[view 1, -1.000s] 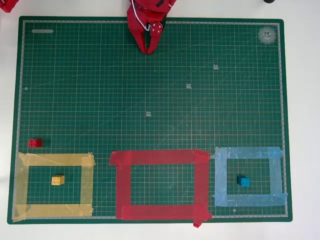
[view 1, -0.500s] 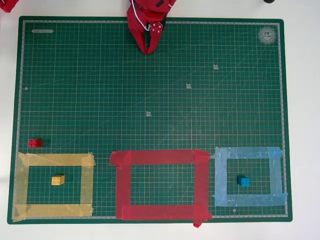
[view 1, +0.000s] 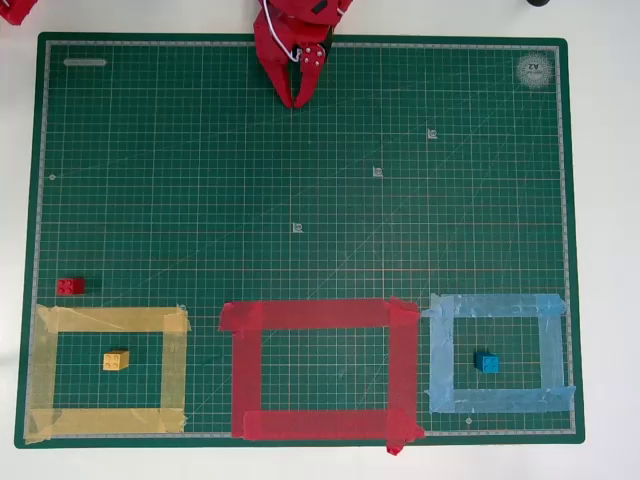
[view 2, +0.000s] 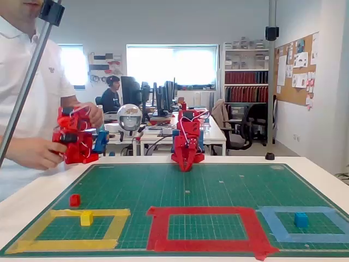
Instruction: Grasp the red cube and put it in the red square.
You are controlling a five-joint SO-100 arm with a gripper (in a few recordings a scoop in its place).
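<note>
Inspecting your overhead view: the tool point(view 1: 296, 98) hangs at the mat's point(view 1: 300, 180) far edge, tips pressed together, holding nothing; the red cube point(view 1: 70, 286) sits near the left edge, just above the yellow tape outline point(view 1: 178, 365), well apart from the red square point(view 1: 315, 314)

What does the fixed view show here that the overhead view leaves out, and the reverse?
Fixed view alone: a person at the table's left and an office behind. Overhead alone: the green mat's whole grid, and the red cube plainly outside the yellow tape outline. Both: the gripper at the mat's far edge, the red square with nothing inside, the yellow block and the blue block in their outlines.
</note>
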